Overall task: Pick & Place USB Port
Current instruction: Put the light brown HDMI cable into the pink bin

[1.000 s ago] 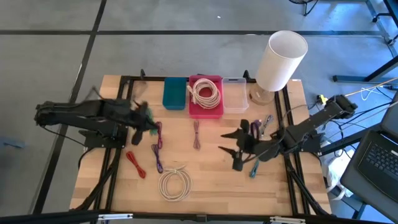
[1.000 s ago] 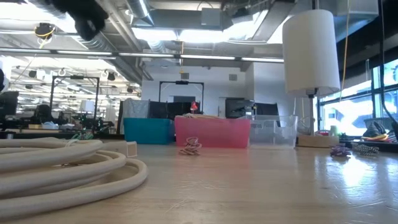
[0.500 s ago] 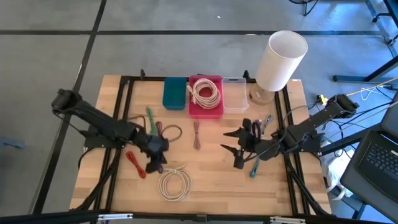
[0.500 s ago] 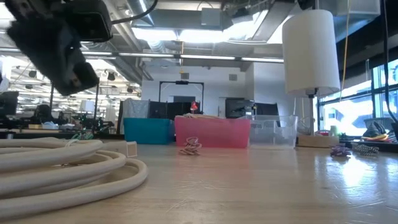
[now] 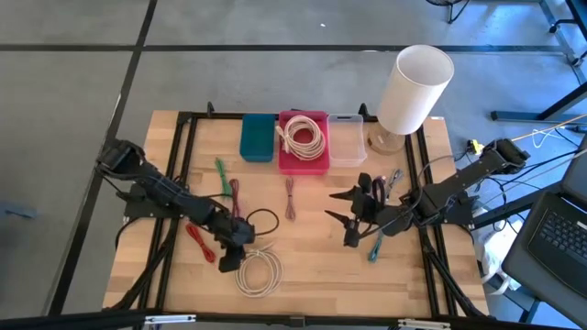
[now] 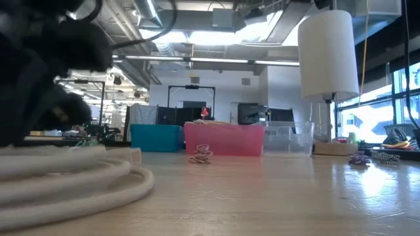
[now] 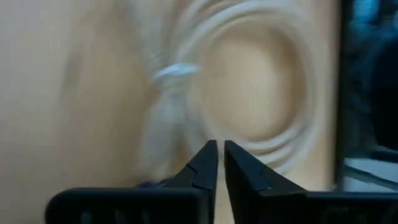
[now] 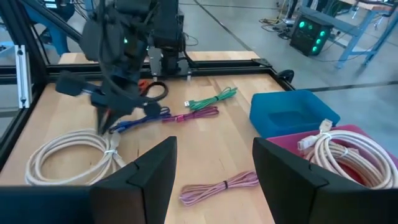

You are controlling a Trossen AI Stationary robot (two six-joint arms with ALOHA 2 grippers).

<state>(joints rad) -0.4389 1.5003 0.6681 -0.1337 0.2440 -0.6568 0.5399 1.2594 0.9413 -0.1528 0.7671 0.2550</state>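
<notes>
A white cable coil [image 5: 259, 273] lies flat near the table's near edge and fills the left wrist view [image 7: 249, 81]. My left gripper [image 5: 230, 262] hangs low at the coil's left rim, pointing down, with its fingers almost together [image 7: 221, 152] and nothing between them. The right wrist view shows it [image 8: 107, 124] by the end of a purple cable [image 8: 140, 118]. My right gripper [image 5: 352, 220] waits half open over the table's right part. A pink bin [image 5: 304, 147] at the far edge holds another white coil.
A blue bin [image 5: 259, 137] and a clear bin [image 5: 347, 139] flank the pink one. A white-shaded lamp stands at the far right corner. Green [image 5: 221, 174], dark red [image 5: 235, 194], pink [image 5: 290, 197] and red [image 5: 200, 241] cables lie on the wood.
My left gripper has swept from near the green cable toward the table's near edge and rightward, coming down beside the white coil. In the low view it has dropped from the top of the picture to just over the coil. The cables have stayed where they lay.
</notes>
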